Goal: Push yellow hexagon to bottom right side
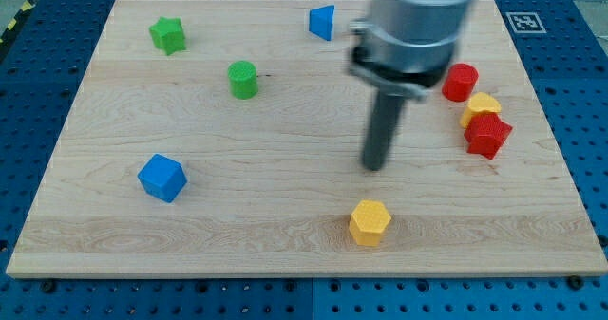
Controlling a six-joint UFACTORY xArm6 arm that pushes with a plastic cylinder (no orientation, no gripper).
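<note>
Yellow hexagon lies just below the tool.

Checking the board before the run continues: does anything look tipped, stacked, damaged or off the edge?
Nothing stands out. Every block lies flat on the wooden board; my tip is above the yellow hexagon, apart from it.

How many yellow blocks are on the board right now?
2. The yellow hexagon sits near the view's bottom, below my tip. Another yellow block is at the view's right, wedged between two red blocks. The arm could hide more.
</note>
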